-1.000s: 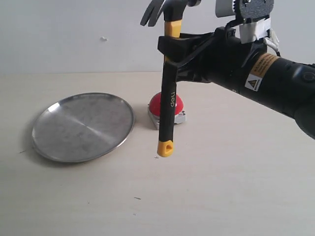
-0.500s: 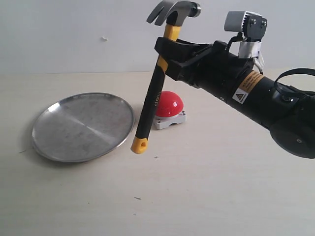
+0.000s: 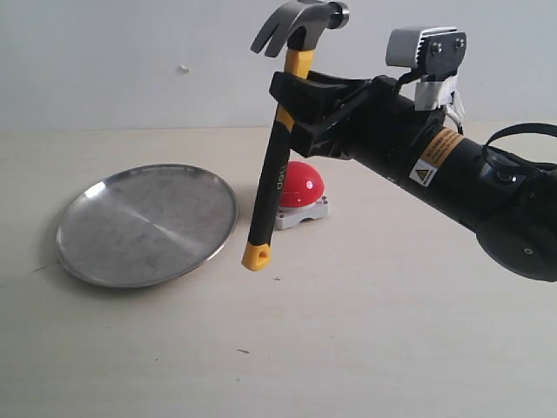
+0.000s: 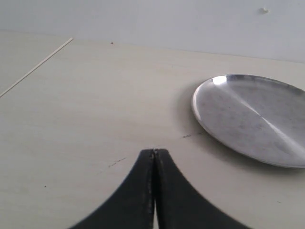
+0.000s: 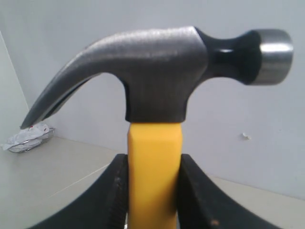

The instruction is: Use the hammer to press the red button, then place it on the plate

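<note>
Only the left wrist view shows the left end effector [image 4: 154, 157], pressed together near the plate [image 4: 248, 117]. The right end effector [image 3: 294, 94] clamps the hammer [image 3: 277, 170], head up.

You look at a pale wood-grain table [image 3: 392, 348] with a plain light wall [image 3: 104, 61] behind it. A small pale mark [image 3: 183, 68] sits on that wall, and a few dark specks [image 3: 242, 351] dot the tabletop. The left wrist view shows a thin straight seam [image 4: 35, 67] across the surface. The right wrist view shows a crumpled whitish bundle [image 5: 29, 138] near the wall.
</note>
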Controlling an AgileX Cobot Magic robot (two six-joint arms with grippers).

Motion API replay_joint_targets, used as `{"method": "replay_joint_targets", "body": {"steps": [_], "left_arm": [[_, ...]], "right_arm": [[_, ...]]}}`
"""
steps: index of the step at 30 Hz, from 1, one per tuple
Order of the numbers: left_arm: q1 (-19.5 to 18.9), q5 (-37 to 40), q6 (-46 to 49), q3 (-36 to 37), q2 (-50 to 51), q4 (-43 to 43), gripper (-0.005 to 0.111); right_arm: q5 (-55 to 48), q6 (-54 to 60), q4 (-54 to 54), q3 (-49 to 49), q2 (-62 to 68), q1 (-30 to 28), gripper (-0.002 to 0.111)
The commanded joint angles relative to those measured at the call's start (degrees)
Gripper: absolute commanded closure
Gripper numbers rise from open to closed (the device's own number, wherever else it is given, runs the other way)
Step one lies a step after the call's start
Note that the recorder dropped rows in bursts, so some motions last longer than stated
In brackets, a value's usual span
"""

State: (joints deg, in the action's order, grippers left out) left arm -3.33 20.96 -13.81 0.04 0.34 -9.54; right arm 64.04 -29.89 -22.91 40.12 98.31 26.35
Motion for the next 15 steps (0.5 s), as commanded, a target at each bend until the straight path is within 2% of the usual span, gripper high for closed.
{"method": "replay_joint_targets", "body": {"steps": [1,7,11,15], "left_arm": [[-0.1,-0.3,0.1,0.0,-0.3,-0.2,0.107],[-0.1,-2.8,-0.2,0.0,-0.3,-1.3,0.107],[-0.1,-16.1,-5.8,0.0,-0.3,6.3,0.107],[-0.1,-25.7,-7.9,0.0,-0.3,6.9,0.107]], "right_arm": [[4.7,-2.2,-0.1,0.2,-0.5,-0.4,0.108],[3.3,-2.3,-3.3,0.2,-0.4,-0.4,0.108],[3.3,-2.3,-3.8,0.2,-0.4,-0.4,0.108],[3.3,-2.3,-3.6,0.2,-0.4,-0.4,0.108]]}}
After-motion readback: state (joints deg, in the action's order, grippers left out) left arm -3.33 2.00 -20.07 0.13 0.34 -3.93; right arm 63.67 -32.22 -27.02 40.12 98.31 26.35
